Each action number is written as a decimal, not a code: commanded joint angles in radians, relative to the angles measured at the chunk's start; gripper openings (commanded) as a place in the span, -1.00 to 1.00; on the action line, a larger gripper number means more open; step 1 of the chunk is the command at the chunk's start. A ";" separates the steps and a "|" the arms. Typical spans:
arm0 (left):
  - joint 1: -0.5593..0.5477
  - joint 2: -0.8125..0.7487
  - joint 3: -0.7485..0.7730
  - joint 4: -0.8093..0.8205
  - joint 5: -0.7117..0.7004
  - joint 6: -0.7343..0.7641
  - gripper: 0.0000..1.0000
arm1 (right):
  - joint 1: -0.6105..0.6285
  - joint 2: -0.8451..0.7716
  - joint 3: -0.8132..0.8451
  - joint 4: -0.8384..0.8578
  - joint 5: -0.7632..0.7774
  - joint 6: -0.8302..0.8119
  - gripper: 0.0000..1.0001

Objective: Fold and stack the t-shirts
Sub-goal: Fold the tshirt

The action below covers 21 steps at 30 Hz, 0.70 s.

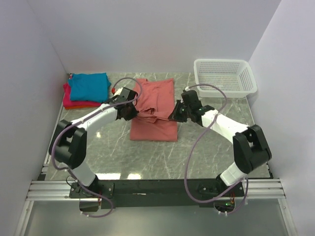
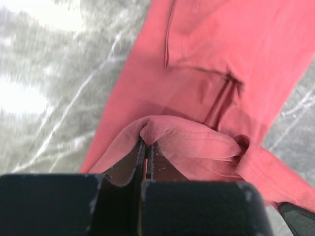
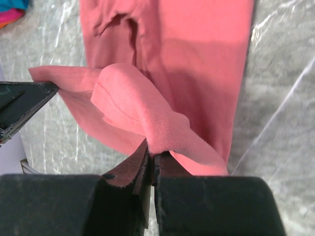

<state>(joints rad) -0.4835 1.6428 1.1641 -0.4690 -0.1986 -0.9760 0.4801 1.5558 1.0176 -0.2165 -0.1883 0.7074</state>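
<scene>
The salmon-red cotton t-shirt (image 1: 155, 98) lies partly folded in the middle of the grey marble table (image 1: 147, 157). The left gripper (image 2: 147, 145) is clamped tight on a raised fold at the shirt's left edge. The right gripper (image 3: 152, 155) pinches a fold at its right edge. A teal-blue shirt (image 1: 88, 86) lies on a magenta-pink one (image 1: 74, 103) at the far left corner.

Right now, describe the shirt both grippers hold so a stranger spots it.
On the marble table, look at the middle. The salmon-red t-shirt lies there, pinched by left gripper and right gripper. The teal t-shirt and pink t-shirt sit stacked far left.
</scene>
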 commanded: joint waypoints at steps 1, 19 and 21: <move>0.025 0.038 0.080 0.033 0.008 0.048 -0.99 | -0.024 0.053 0.067 0.048 -0.037 -0.023 -0.98; 0.100 0.121 0.220 0.052 0.091 0.158 0.99 | -0.112 0.205 0.276 -0.024 -0.128 -0.114 0.42; 0.099 0.054 0.132 0.046 0.091 0.143 0.99 | -0.110 0.159 0.216 -0.037 -0.128 -0.123 0.43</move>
<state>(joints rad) -0.3801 1.8114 1.3670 -0.4210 -0.1238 -0.8322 0.3702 1.8042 1.2842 -0.2302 -0.2977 0.6220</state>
